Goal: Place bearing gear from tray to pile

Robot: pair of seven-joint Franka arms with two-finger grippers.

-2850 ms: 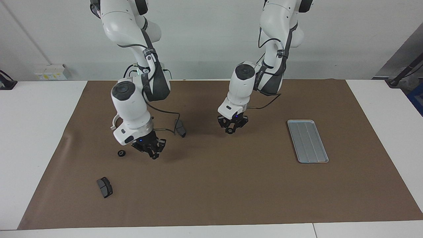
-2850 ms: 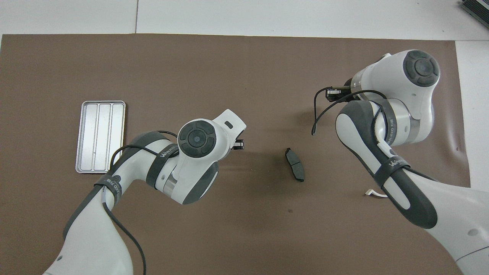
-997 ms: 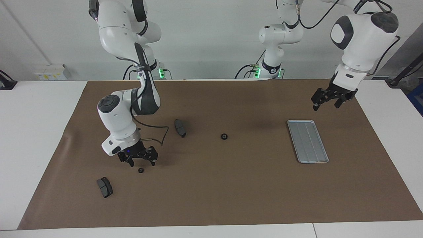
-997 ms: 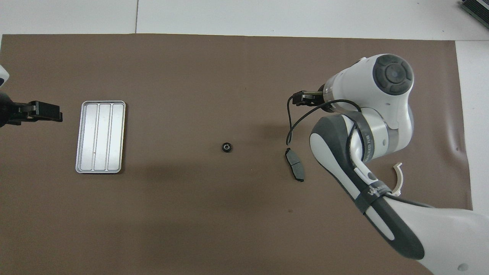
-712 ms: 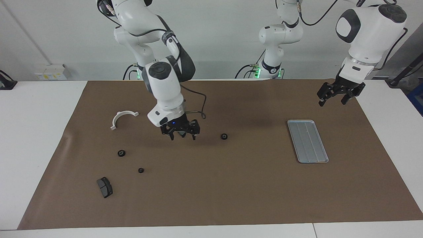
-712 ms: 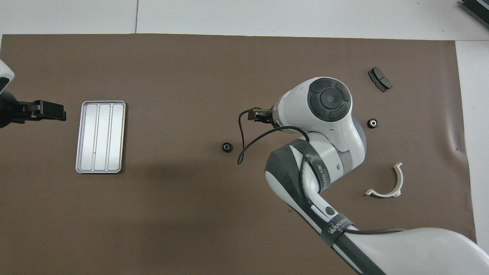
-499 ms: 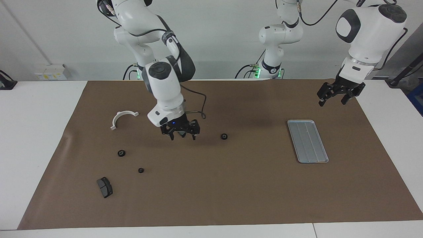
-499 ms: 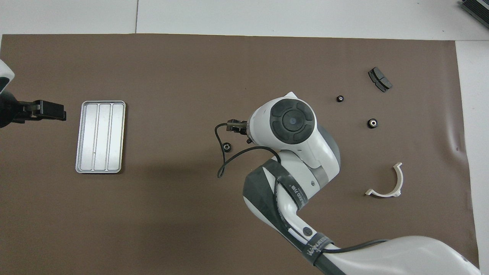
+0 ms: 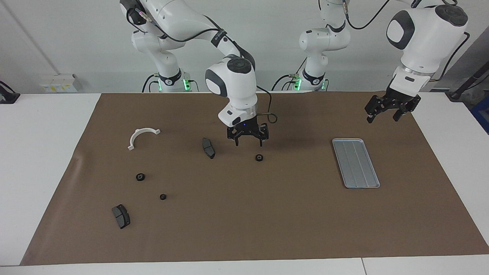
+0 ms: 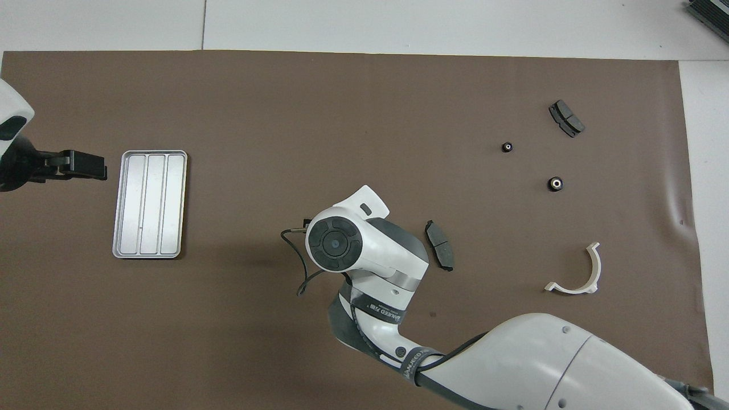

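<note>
**A:** Where do you stand right now?

**B:** Your right gripper (image 9: pixel 247 138) hangs over the middle of the mat (image 9: pixel 244 214), jaws spread wide and empty. A gear (image 9: pixel 259 157) lies on the mat just beside and below it, between the tray (image 9: pixel 356 163) and the pile. The tray, toward the left arm's end of the mat, holds nothing. Your left gripper (image 9: pixel 387 112) waits with its jaws apart, up near the mat's corner by that arm's base.

**A:** And the pile?

**B:** It lies toward the right arm's end: a bracket (image 9: pixel 141 136), two more gears (image 9: pixel 140 177) (image 9: pixel 162 196), a pad (image 9: pixel 121 216) near the mat's front edge, and another pad (image 9: pixel 208 148) close by your right gripper.

**A:** What could go wrong?

**B:** The middle gear is small and round. Come down off-centre and one finger will likely nudge it so it rolls or skids away. The nearby pad could also catch a finger if you swing low toward the pile.

**A:** Any writing?

**B:** In the overhead view there is a strap (image 10: pixel 385 312) with white lettering on your right arm, too small to read.
</note>
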